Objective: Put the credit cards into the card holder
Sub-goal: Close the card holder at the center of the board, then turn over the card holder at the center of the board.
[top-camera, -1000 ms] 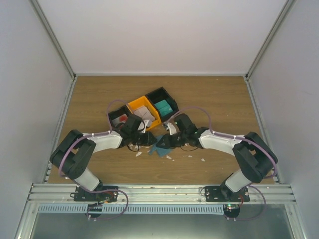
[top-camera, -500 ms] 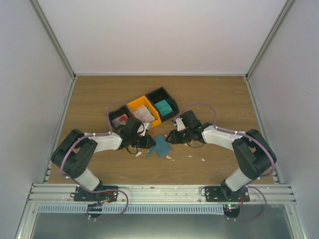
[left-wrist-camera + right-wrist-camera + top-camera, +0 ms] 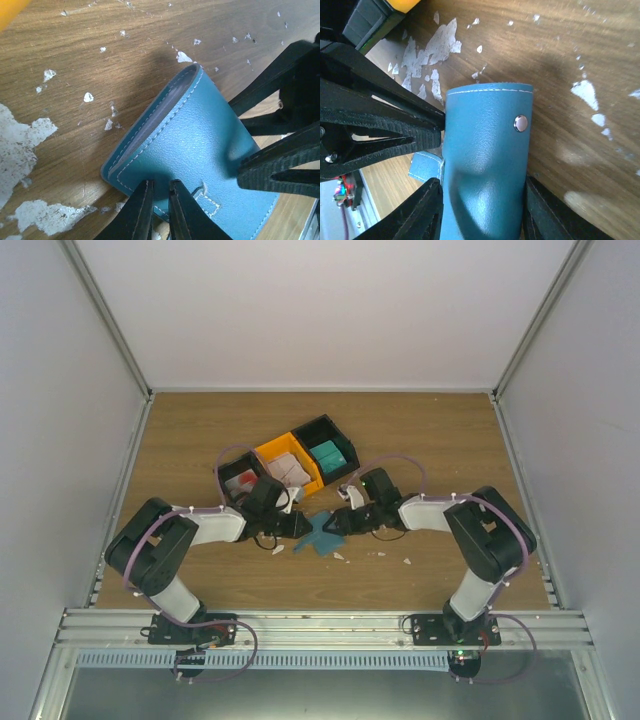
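Note:
The blue-teal card holder [image 3: 320, 533] lies on the wood between both grippers. In the left wrist view the card holder [image 3: 200, 135] is folded, its open edge toward the upper left. My left gripper [image 3: 160, 184] is shut, tips resting on the holder's near edge; from above the left gripper [image 3: 303, 526] is at the holder's left. My right gripper [image 3: 482, 182] has its jaws spread wide and pressed on both long sides of the holder [image 3: 487, 145], which bows up between them. The red and white credit cards [image 3: 245, 479] lie in the left black bin.
Three bins stand in a row behind the holder: a black bin [image 3: 232, 472], an orange bin [image 3: 270, 452] with white pieces, and a black bin [image 3: 312, 430] holding a brighter teal stack [image 3: 327, 453]. White scraps [image 3: 278, 550] lie scattered on the wood around the holder.
My right gripper drew back from the holder half a second ago and has now come back down onto it, jaws around its sides. The left gripper stayed at the holder's left edge.

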`<state>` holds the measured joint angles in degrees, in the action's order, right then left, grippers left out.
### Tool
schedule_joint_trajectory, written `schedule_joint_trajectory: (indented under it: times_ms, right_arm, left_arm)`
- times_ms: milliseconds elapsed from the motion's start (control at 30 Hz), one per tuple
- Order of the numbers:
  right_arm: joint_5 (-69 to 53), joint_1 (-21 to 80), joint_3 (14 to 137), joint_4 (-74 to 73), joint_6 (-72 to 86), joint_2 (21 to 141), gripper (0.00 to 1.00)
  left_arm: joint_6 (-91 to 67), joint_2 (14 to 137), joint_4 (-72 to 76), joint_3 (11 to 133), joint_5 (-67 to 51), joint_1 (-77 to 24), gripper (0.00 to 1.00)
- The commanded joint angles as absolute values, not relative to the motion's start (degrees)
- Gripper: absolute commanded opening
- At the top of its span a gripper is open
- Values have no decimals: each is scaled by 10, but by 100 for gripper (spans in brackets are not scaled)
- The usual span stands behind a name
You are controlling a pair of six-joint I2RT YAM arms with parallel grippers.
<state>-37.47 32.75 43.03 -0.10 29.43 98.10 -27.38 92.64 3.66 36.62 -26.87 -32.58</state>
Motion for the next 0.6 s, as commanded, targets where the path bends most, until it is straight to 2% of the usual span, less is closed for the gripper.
schedule_joint_trajectory:
  times_ms: [0,200,400,467,567]
  right_arm:
    - [-459,328,412,89,310,1010,42]
    - [-505,327,402,151,342,1031,30]
    - [-517,323,423,144,347,1031,1]
    - [-497,319,428,108,336,1017,1]
    - [-444,313,441,23,305,976,0]
  left_arm:
    - [-267,957,8,336,-224,-326,13]
    - [-271,950,20,323,-230,-326,13]
    - [-276,922,39,315,-241,-326,16]
    - [-282,901,29,326,-242,-325,22]
    - [-292,844,-3,368,-238,-325,41]
